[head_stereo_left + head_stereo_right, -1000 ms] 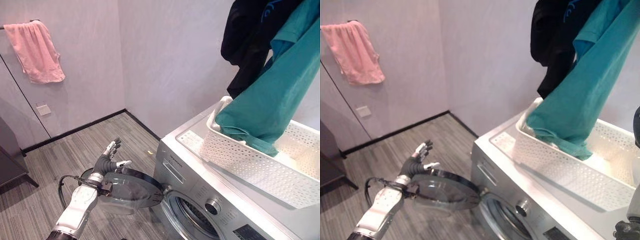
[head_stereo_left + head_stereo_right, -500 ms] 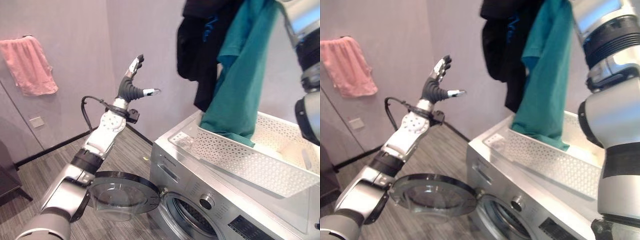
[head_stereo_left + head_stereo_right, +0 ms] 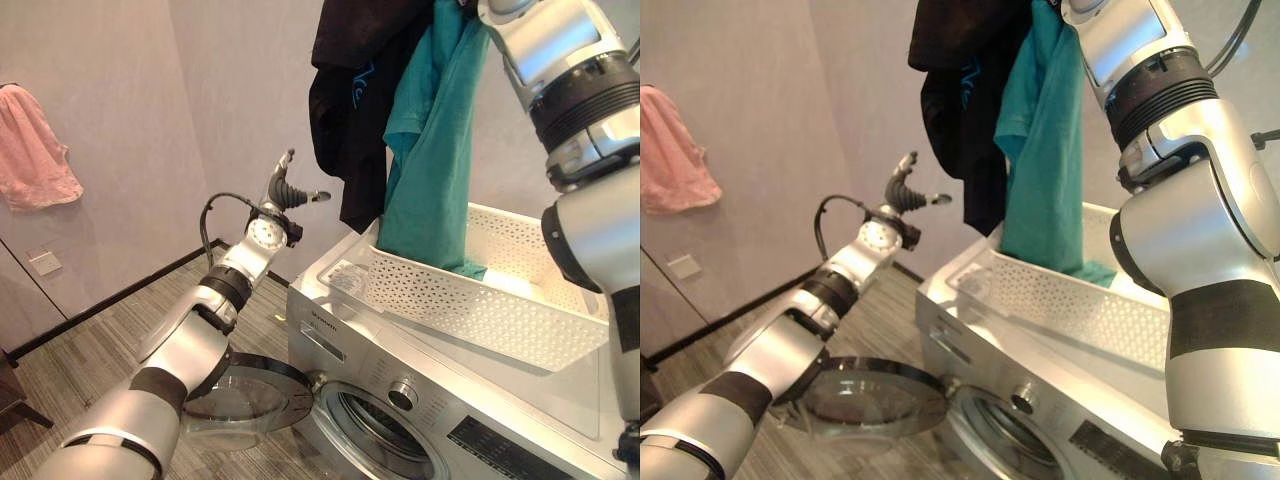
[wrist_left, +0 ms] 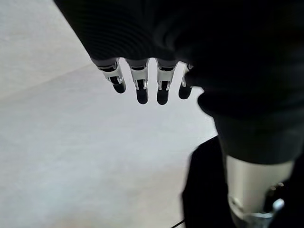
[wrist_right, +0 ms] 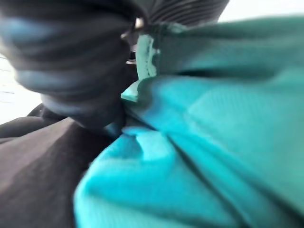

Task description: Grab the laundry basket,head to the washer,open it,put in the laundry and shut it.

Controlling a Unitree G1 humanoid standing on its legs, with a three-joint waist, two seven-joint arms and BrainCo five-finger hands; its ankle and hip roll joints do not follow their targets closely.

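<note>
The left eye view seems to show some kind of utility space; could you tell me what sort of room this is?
Most likely a home laundry room: a front-loading washer with its door swung open, a white laundry basket sitting on top of it, and a pink towel hanging on the wall.

**Left hand's up by the clothes now, laundry still dipping into the basket**

So a second ago the left hand [image 3: 287, 187] was down low by the open washer door [image 3: 245, 396]. Now that arm's swung up and forward, fingers spread, hanging just beside the black garment [image 3: 352, 110].

The right arm has shifted the teal shirt [image 3: 428, 150] and the black piece sideways and a little lower. The teal one's bottom end still dips inside the white basket [image 3: 470, 295].
</note>
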